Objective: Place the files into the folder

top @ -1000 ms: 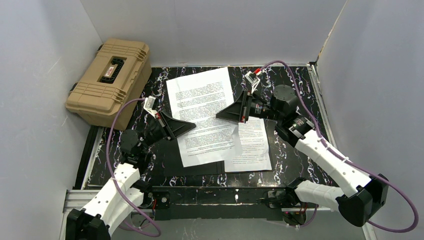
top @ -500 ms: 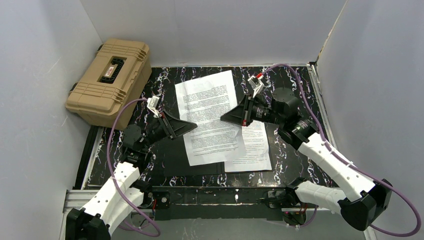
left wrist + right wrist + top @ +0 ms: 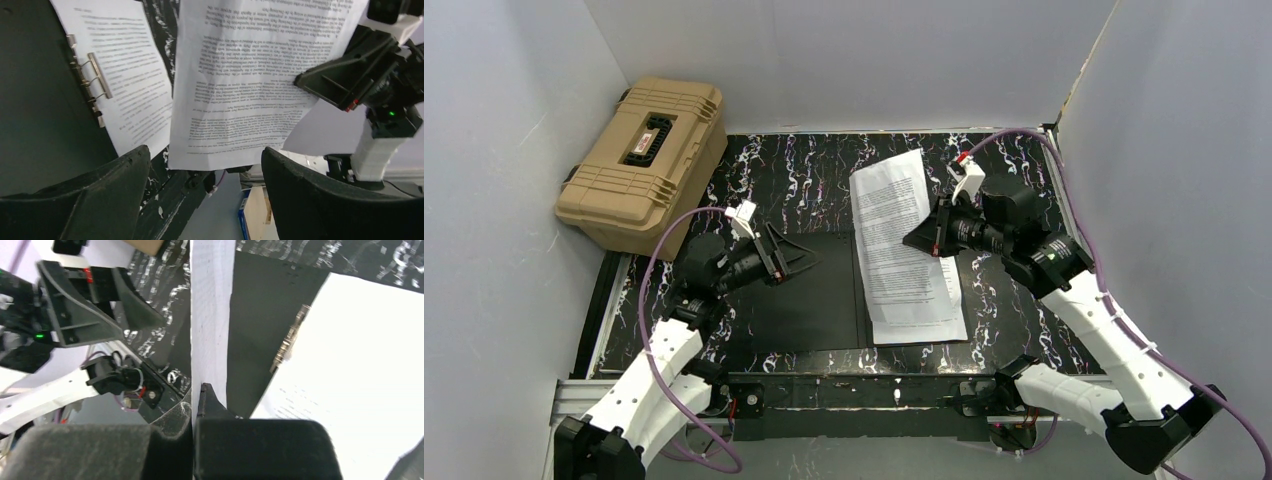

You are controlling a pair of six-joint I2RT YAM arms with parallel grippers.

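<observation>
Seen from above, the right gripper [image 3: 927, 236] has swung its sheet [image 3: 889, 205] rightward, so it now hangs over the open folder's [image 3: 809, 300] right half. Left wrist view: the left gripper [image 3: 204, 152] gapes empty, now clear of the paper. Right wrist view: jaws pinch the sheet edge-on, ready for lowering.

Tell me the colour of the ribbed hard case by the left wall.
The case is tan, with a black handle; top external view shows it best.
</observation>
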